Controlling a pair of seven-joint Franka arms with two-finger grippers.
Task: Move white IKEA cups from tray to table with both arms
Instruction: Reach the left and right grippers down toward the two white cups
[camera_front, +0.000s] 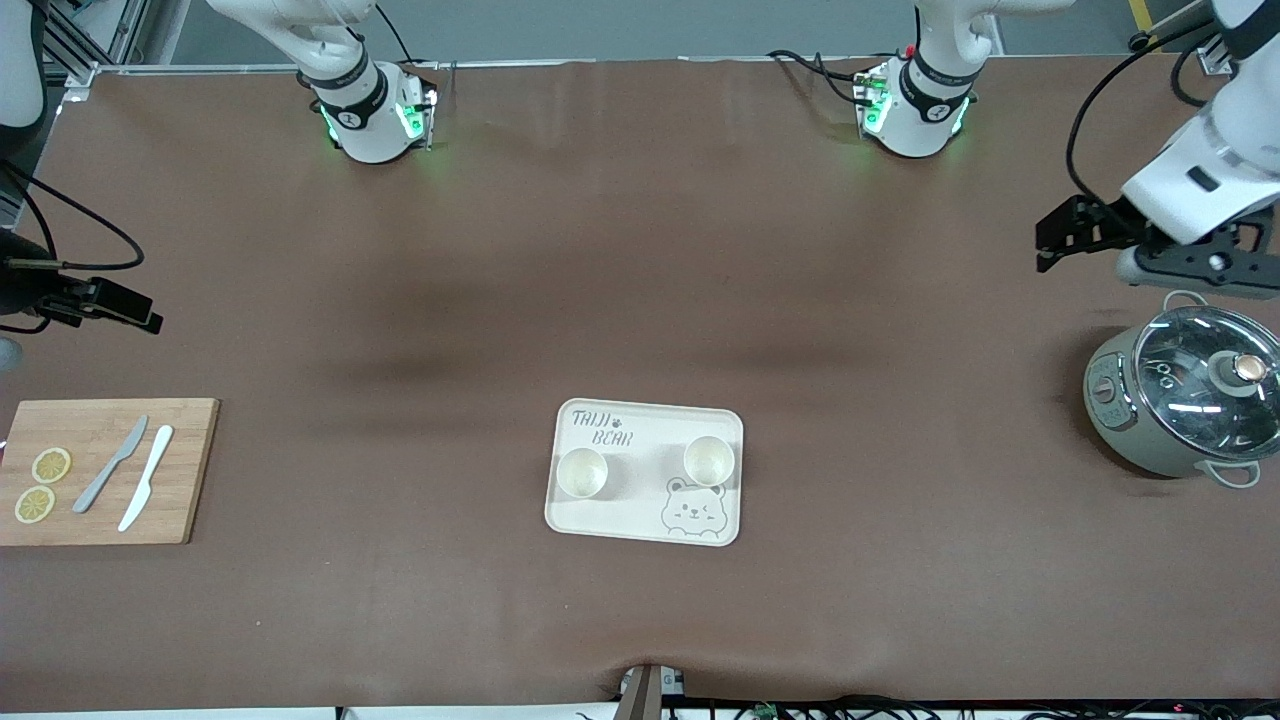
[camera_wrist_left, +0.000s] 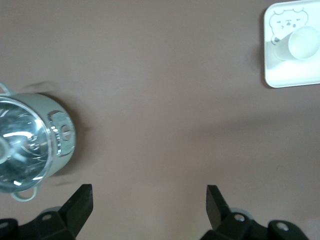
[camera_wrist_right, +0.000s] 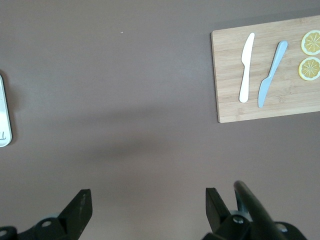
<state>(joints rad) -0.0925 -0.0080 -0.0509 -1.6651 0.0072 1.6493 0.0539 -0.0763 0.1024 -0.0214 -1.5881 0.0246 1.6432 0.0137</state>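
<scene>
Left gripper (camera_front: 1050, 240) raised at the left arm's end of the table, jaws wide apart, empty. Right gripper (camera_front: 140, 312) likewise at the right arm's end, spread, empty.

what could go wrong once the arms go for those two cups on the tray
Both cups stand close together on the small tray, so the arms could crowd each other reaching in. The open left gripper hangs beside the lidded pot but high enough to clear it when setting off. The open right gripper waits beside the cutting board.
</scene>
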